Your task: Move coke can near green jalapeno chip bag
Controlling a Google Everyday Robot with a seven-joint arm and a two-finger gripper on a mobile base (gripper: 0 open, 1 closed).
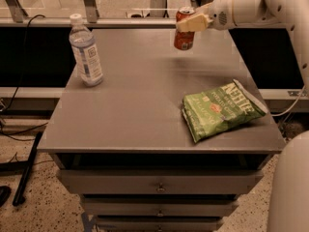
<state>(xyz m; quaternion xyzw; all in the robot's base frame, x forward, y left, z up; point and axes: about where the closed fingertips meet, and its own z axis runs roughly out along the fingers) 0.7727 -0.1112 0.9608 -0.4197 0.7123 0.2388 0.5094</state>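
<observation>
The coke can (184,38) is clasped by the gripper (186,23) above the table's (140,105) far side. "KETTLE" is printed on the green jalapeno chip bag (221,111) lying front right.

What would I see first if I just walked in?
Probably the white robot hand clamped on the red coke can, at the back of the table. Next, the bright green jalapeno chip bag lying flat near the front edge, and the clear water bottle standing upright across from the can.
</observation>
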